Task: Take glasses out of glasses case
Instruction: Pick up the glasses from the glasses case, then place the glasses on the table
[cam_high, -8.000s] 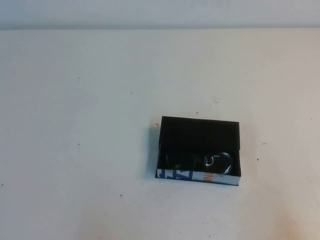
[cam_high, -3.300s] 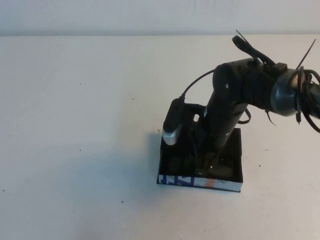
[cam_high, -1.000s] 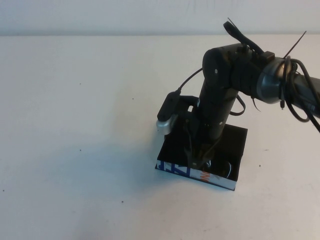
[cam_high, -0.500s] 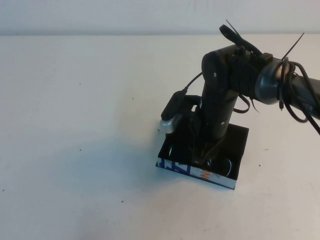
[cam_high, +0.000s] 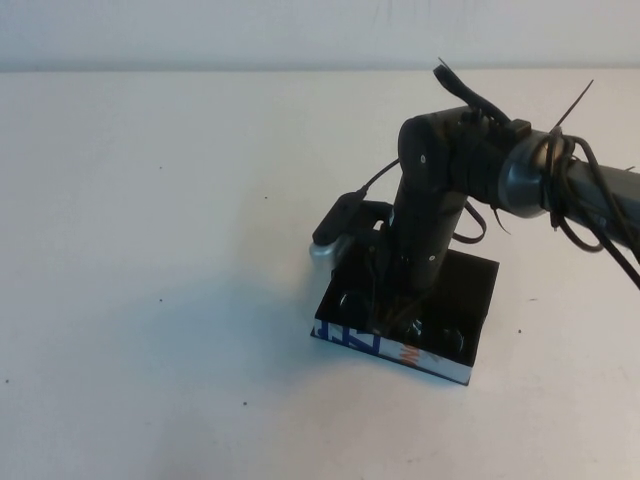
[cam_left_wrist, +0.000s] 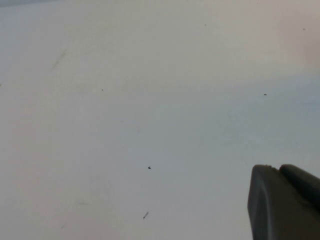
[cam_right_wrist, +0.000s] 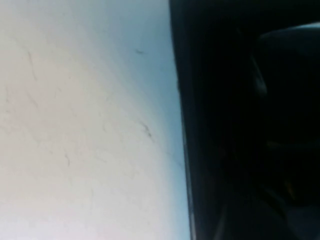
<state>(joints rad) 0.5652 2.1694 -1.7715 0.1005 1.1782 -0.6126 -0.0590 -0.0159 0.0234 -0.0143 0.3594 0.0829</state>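
The glasses case is a low black box that lies turned on the white table, its white side with blue and orange marks facing me. The glasses lie inside against that front wall; only glints of the lenses show. My right gripper reaches straight down into the case over the glasses. The right wrist view shows the white table and the case's dark wall close up. My left gripper is outside the high view, over bare table.
The white table spreads wide to the left and front of the case. The right arm with its cables comes in from the right. The table's far edge meets a pale wall at the back.
Over the last second the right arm has leaned a little to the left and lower into the case. The case stays turned, as it was a second ago; earlier it lay square.
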